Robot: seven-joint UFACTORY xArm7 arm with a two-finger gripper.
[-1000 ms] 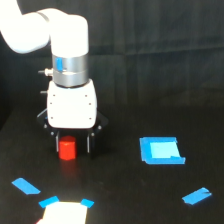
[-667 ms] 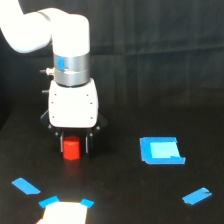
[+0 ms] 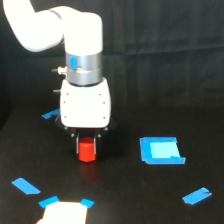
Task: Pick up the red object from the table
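Nearest the camera there's a pale white patch [image 3: 64, 214] with blue tape corners at the bottom edge, same spot as before, plus a blue tape strip [image 3: 25, 186] on the exterior view's left and another strip [image 3: 196, 196] on the right. Behind those, the red object [image 3: 87, 150] sits on the black table [image 3: 130, 200], a bit right of where it was a second ago. What's changed: the gripper [image 3: 87, 142] has shifted right, and the dark fingers still sit on either side of the red block and its top is tucked up between them. Can't tell if the fingers are actually squeezing it. The blue square patch [image 3: 161, 150] hasn't budged, well off to the right. Farther back, a bit of blue tape [image 3: 50, 114] pokes out beside the white body.
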